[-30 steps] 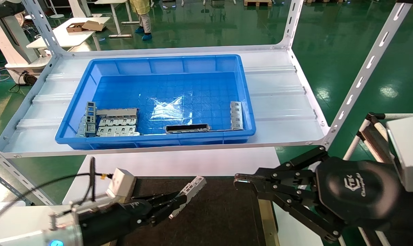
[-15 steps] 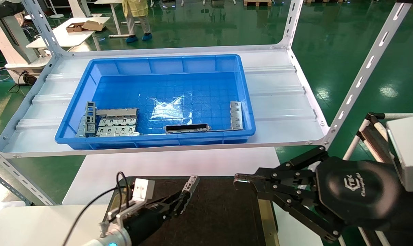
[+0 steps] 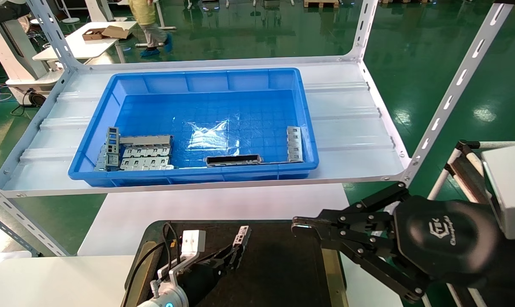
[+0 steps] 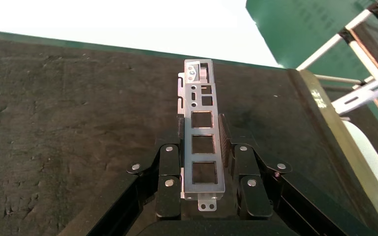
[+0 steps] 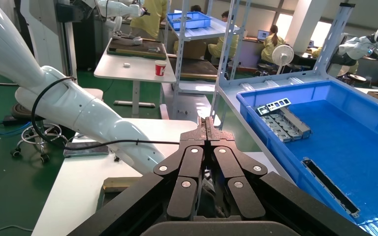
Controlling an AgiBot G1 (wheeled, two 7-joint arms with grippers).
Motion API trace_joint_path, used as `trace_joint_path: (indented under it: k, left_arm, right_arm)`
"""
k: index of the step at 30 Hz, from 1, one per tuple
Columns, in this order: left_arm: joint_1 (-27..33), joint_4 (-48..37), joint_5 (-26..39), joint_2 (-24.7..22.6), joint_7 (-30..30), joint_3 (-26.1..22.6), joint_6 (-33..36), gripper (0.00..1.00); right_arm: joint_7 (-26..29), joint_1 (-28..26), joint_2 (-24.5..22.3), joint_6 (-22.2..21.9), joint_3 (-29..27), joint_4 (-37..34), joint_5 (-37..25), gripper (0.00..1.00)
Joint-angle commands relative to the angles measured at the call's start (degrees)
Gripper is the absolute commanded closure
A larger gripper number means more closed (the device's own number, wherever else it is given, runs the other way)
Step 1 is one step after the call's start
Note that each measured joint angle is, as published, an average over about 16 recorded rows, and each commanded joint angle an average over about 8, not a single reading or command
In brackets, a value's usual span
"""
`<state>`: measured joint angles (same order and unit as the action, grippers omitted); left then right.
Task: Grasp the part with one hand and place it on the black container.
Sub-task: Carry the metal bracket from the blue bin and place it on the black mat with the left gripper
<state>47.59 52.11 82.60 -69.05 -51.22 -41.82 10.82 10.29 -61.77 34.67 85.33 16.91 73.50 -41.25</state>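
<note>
My left gripper [image 3: 235,255] is shut on the part [image 3: 242,237], a slim silver bar with square windows. It holds the part low over the black container [image 3: 283,264], near the container's far edge. In the left wrist view the part [image 4: 203,132] sits between the two fingers [image 4: 170,162] of the left gripper [image 4: 203,147], pointing away over the matt black surface [image 4: 78,123]. I cannot tell whether its far end touches the surface. My right gripper [image 3: 298,226] is shut and empty, hovering at the container's right side; it also shows in the right wrist view [image 5: 206,123].
A blue bin [image 3: 198,175] stands on the white shelf [image 3: 351,128] beyond the container. It holds grey tabbed plates [image 3: 144,155], a dark slotted bar [image 3: 234,160] and another silver bar [image 3: 294,144]. Slanted shelf posts [image 3: 449,98] stand at the right.
My left arm has moved right and in over the black container, carrying the part lower and turning it more lengthwise. The right arm has not moved.
</note>
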Motion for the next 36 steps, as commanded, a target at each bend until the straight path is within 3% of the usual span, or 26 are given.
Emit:
trace_joint_path:
  k: [1,13,14,16,21,23,36]
  left_arm:
    - [0.44,-1.38,0.58,-0.86,-1.08,-0.57,-0.83,1.00]
    - [1.49,-4.70,2.84,-2.36,-6.31,-3.01,-2.56,1.00]
    - [1.54,-4.79,3.00,-2.38,-6.72,-3.18,-2.62,0.96]
    - [1.65,-4.91,3.32,-2.41,-7.52,-3.52,-2.69,0.75]
    - [1.96,-5.11,4.15,-2.46,-9.50,-4.36,-2.73,0.13]
    - [2.13,-5.14,4.49,-2.48,-10.25,-4.66,-2.73,0.00]
    - [3.17,-1.62,6.72,-0.97,-14.93,-6.07,-2.33,0.00]
  right_arm:
    - [0.00,0.00,0.00,0.00,0.01,0.00,0.00,1.00]
    - [-0.02,-0.01,-0.02,-0.02,0.05,0.00,0.03,1.00]
    - [-0.02,-0.01,-0.02,-0.02,0.05,0.00,0.03,0.96]
    - [-0.03,-0.01,-0.02,-0.02,0.05,0.00,0.04,0.78]
    - [-0.04,-0.02,-0.03,-0.03,0.07,0.00,0.05,0.15]
    - [-0.04,-0.02,-0.03,-0.03,0.08,0.00,0.05,0.01]
    - [-0.06,-0.03,-0.05,-0.05,0.12,0.00,0.08,0.00]
